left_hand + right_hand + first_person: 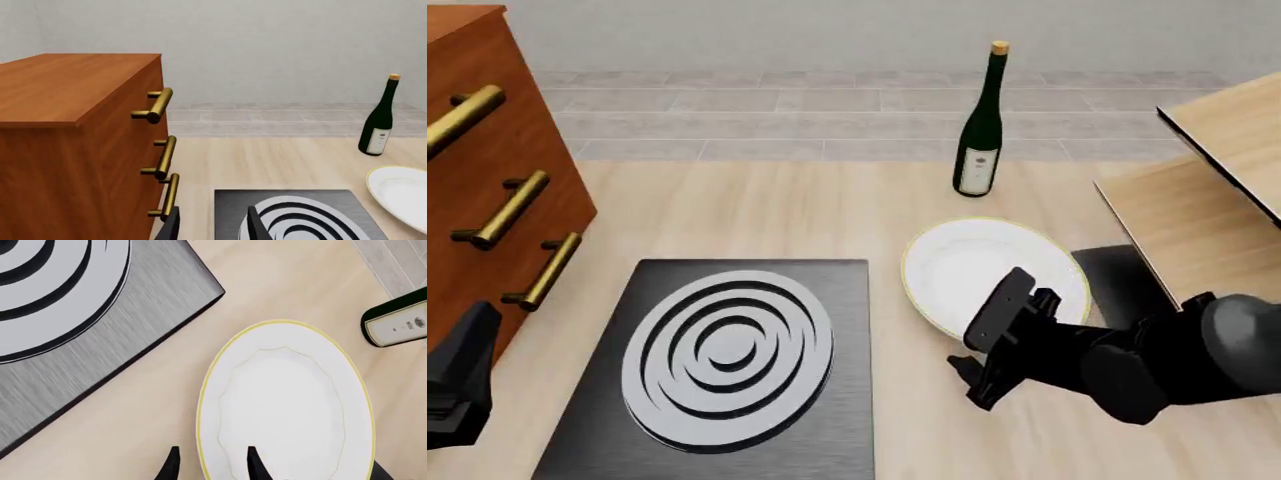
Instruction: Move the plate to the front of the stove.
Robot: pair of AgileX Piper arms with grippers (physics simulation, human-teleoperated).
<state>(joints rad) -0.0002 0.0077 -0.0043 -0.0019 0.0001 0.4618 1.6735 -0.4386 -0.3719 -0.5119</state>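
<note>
White plate (pixel 287 405) rim between right hand (pixel 212 462) fingers.

White plate (pixel 981 260), thin gold rim. Black stove (pixel 827 400), silver-grey concentric rings. Dark green bottle (pixel 980 130), white label, gold cap. Reddish-brown cabinet (pixel 507 150), brass handles. Pale wood-grain surface (pixel 787 215). Black grippers.

wooden dresser (pixel 481 150), 3 brass handles, grey wall (pixel 267 45)

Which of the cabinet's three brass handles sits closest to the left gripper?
The lowest handle, nearest the tabletop: the left gripper sits just beside its bottom end in the left wrist view. The middle handle and top handle lie farther off.
</note>
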